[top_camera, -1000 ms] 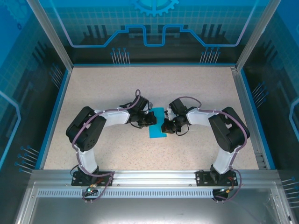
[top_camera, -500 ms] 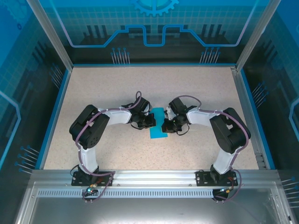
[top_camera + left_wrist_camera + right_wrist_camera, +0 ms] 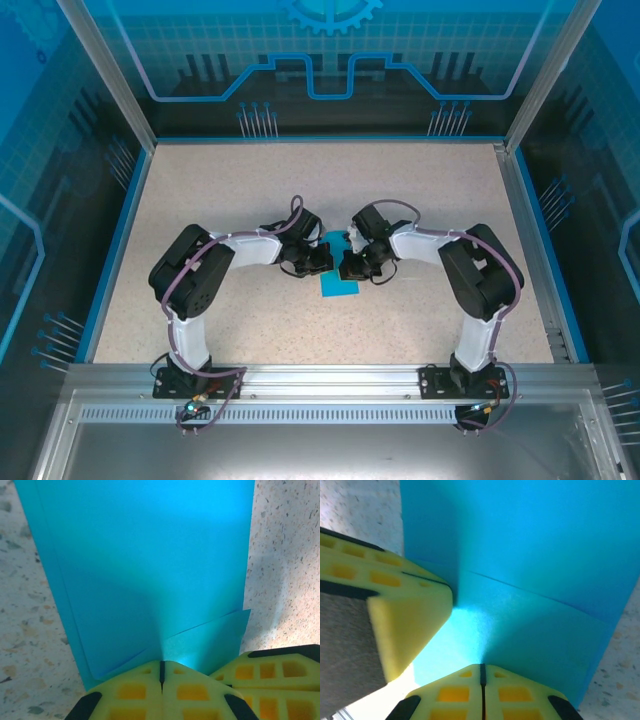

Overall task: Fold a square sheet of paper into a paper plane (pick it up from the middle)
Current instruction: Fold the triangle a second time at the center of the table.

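The square sheet of paper [image 3: 338, 287] is cyan-blue and lies mid-table, folded into a narrow layered strip. Overlapping folded edges show on the paper [image 3: 150, 570] in the left wrist view. My left gripper [image 3: 322, 262] comes in from the left, my right gripper [image 3: 346, 268] from the right, tips almost meeting over the strip. The left gripper [image 3: 161, 662] is shut, its tip against the paper. So is the right gripper [image 3: 481, 666], shut with its tip on the paper [image 3: 530, 545]. Whether either pinches a layer I cannot tell. Most of the strip's middle is hidden under the grippers.
The speckled beige table [image 3: 220, 190] has a raised blue rim [image 3: 118, 240] on the left, back and right. An aluminium rail [image 3: 330, 380] runs along the near edge by the arm bases. Glass panels [image 3: 330, 60] stand behind.
My right gripper has slid left across the paper towards the left gripper, covering more of the strip. The left gripper has hardly moved. Both stay shut.
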Tool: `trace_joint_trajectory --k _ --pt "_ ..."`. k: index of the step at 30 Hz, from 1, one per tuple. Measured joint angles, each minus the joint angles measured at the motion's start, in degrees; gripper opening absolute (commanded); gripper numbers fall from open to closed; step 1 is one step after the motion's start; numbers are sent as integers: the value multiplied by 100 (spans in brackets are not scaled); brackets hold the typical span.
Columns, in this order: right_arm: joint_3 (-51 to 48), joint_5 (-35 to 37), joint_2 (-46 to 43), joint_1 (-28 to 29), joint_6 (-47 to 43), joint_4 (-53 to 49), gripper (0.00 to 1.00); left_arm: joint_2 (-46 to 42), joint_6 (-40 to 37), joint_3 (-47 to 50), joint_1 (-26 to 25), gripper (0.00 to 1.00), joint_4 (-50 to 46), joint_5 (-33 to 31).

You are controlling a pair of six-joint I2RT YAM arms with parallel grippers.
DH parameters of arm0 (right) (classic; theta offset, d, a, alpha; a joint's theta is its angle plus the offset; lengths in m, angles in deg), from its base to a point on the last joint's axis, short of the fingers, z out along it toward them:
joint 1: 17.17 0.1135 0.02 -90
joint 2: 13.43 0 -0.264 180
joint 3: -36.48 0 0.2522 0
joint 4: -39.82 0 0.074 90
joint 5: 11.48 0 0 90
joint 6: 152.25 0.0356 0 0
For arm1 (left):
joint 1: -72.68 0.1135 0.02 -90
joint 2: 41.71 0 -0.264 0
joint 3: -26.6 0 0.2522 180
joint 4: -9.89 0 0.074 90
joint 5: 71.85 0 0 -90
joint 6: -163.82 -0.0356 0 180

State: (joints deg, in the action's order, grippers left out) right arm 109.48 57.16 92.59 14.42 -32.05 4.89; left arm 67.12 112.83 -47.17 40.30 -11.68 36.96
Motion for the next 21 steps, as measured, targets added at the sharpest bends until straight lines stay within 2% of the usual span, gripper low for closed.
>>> trace_joint_trajectory --k 6,16,21 --pt "-229 -4 -138 -11 -138 83 7 26 11 -94 -11 4 -162 -81" --pt "-1091 15 -863 -186 -330 -44 6 68 13 -188 -17 4 -295 -101" --pt "-1259 146 -1217 -361 -328 -376 8 79 7 -286 -13 11 -442 -111"
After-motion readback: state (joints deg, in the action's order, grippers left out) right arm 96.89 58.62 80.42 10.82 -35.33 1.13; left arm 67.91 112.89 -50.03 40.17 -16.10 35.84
